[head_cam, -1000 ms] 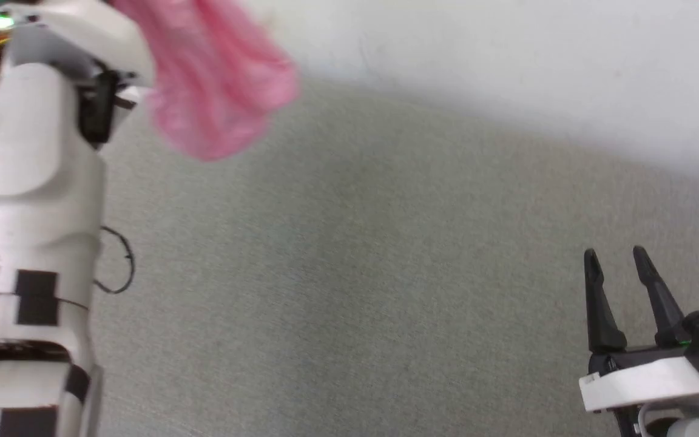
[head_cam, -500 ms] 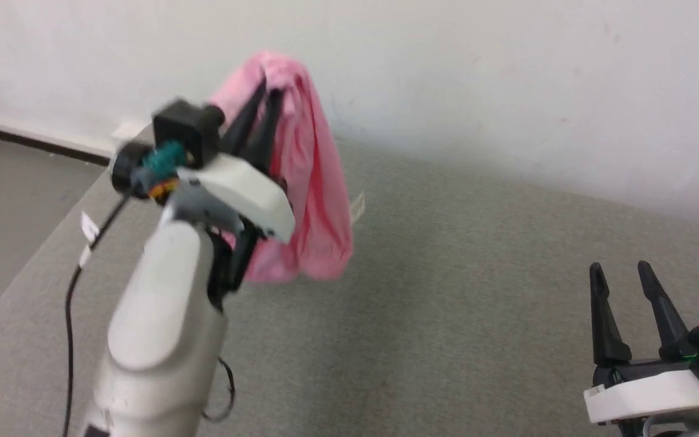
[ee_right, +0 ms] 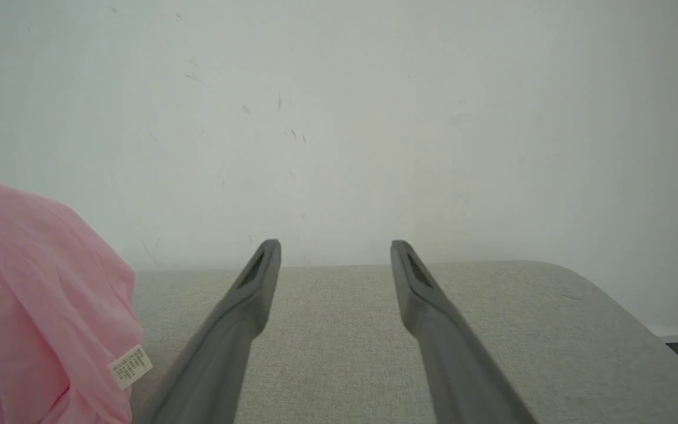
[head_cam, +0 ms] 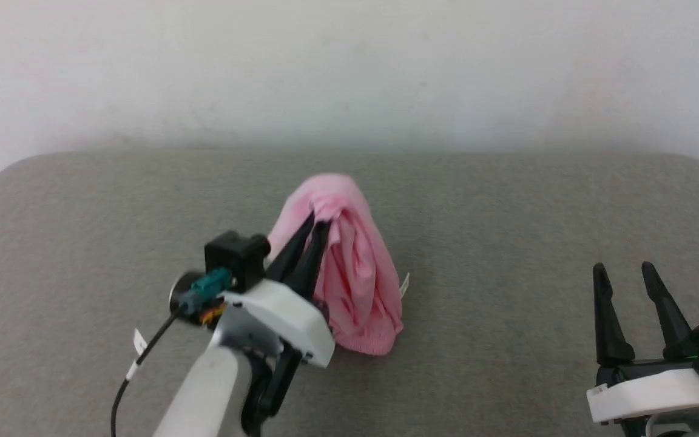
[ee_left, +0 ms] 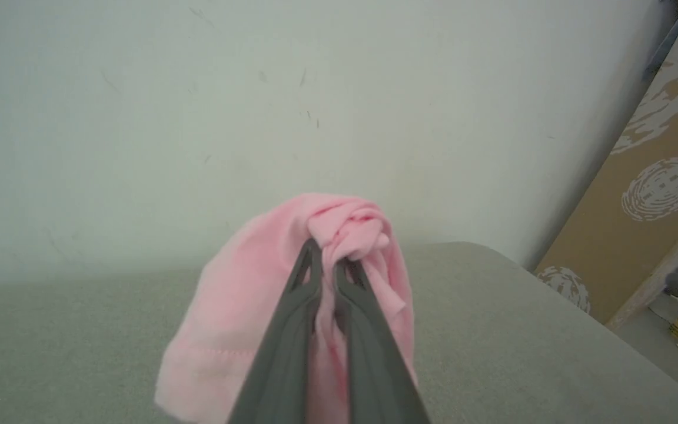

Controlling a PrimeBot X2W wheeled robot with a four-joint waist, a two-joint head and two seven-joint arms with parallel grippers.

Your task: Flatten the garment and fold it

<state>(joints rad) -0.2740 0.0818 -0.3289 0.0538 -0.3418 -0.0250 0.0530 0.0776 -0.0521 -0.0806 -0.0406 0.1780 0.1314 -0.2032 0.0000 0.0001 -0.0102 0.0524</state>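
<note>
The light-pink garment (head_cam: 358,279) hangs bunched from my left gripper (head_cam: 318,220), which is shut on its top fold above the middle of the grey table (head_cam: 507,230). Its lower end reaches down to about the cloth surface. In the left wrist view the two fingers pinch a knot of the garment (ee_left: 239,318) at the left gripper's tips (ee_left: 328,256). My right gripper (head_cam: 624,269) stands open at the lower right, nothing between its fingers. The right wrist view has the right gripper (ee_right: 335,247) open, with the garment (ee_right: 39,294) and its white label at the left edge.
The grey fabric-covered table has rounded far corners and ends against a white wall (head_cam: 349,67). A brown patterned board (ee_left: 657,188) leans at the right in the left wrist view. A black cable (head_cam: 137,364) trails from my left wrist.
The head camera has swung and tilted, so the whole table now shows. My left arm has carried the garment lower toward the table's middle. The right gripper has stayed open but has moved.
</note>
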